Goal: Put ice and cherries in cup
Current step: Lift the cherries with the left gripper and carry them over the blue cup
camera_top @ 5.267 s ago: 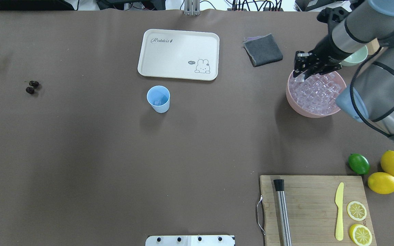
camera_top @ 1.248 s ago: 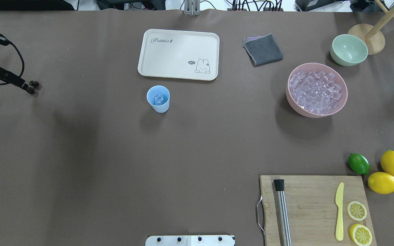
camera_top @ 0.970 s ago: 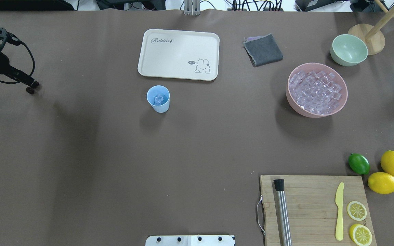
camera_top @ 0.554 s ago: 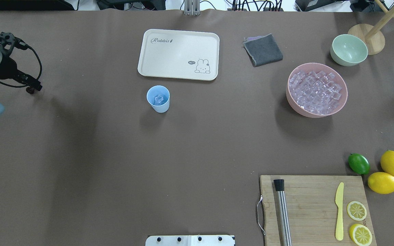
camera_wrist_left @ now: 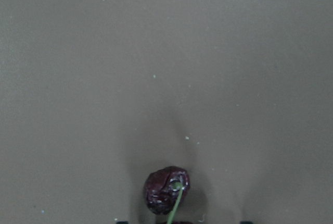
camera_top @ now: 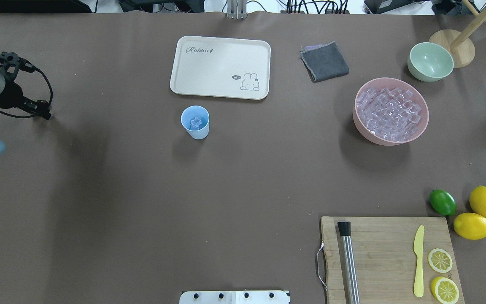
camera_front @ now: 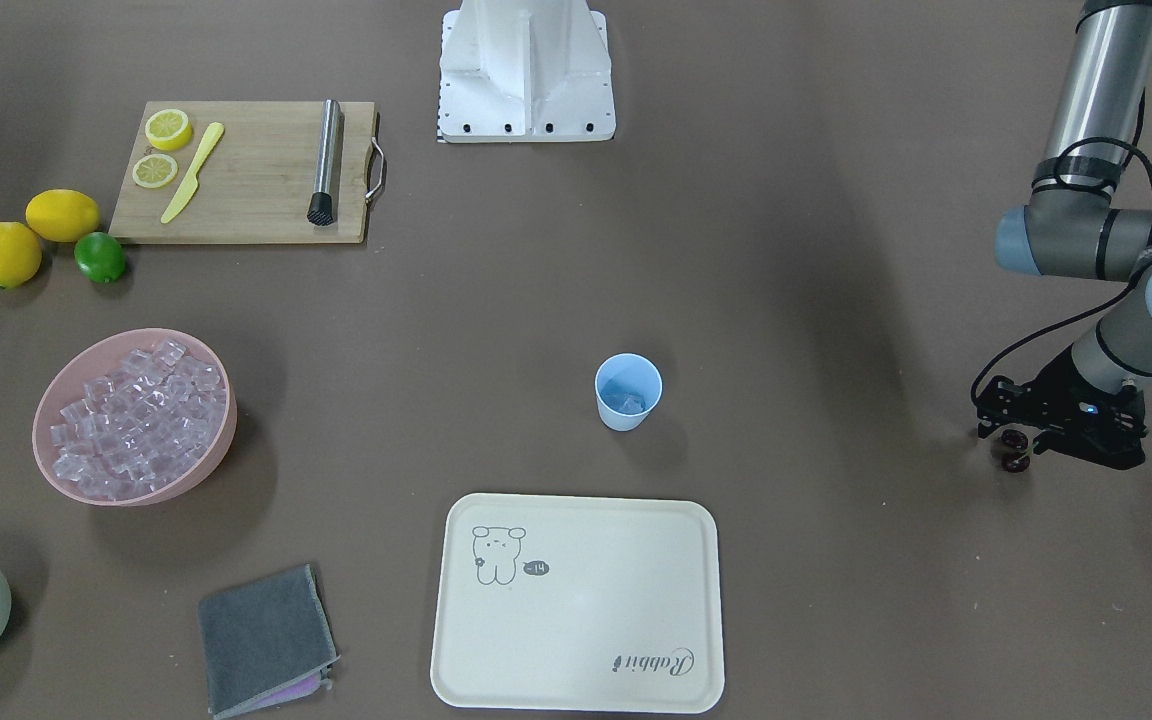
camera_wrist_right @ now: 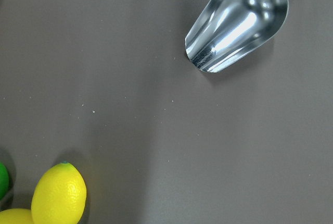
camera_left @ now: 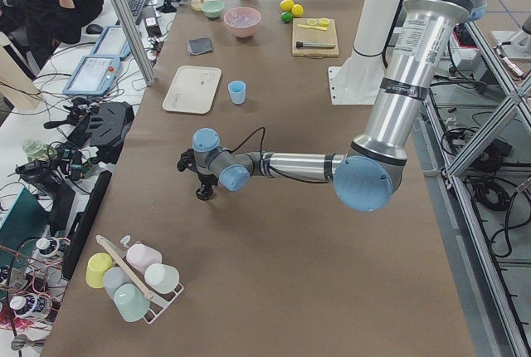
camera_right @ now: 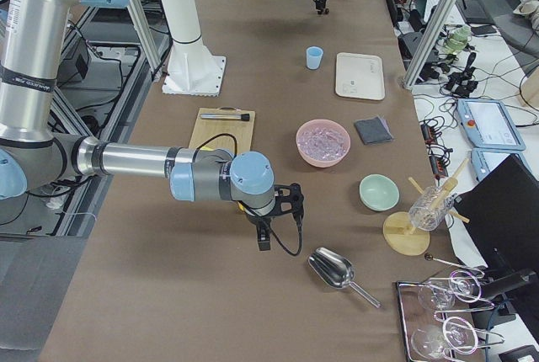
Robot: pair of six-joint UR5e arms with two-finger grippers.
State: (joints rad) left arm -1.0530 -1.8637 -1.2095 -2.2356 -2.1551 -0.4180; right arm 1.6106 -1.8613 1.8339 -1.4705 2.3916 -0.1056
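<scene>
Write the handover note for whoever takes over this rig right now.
Grippers: the left gripper is low over the table at the cherries; I cannot tell whether it is open or shut. The right gripper is above the table near the metal scoop; I cannot tell its state either.
Things: the cup is upright beside the tray, with ice inside.
Done: some ice is in.
Left: the cherries go in.

Our left arm (camera_front: pixel 1076 235) reaches far sideways, its end effector (camera_top: pixel 46 114) pointing down and still open over the cherries (camera_wrist_left: pixel 166 190). Our right end effector (camera_right: pixel 264 239) points down; we cannot tell its grip.
</scene>
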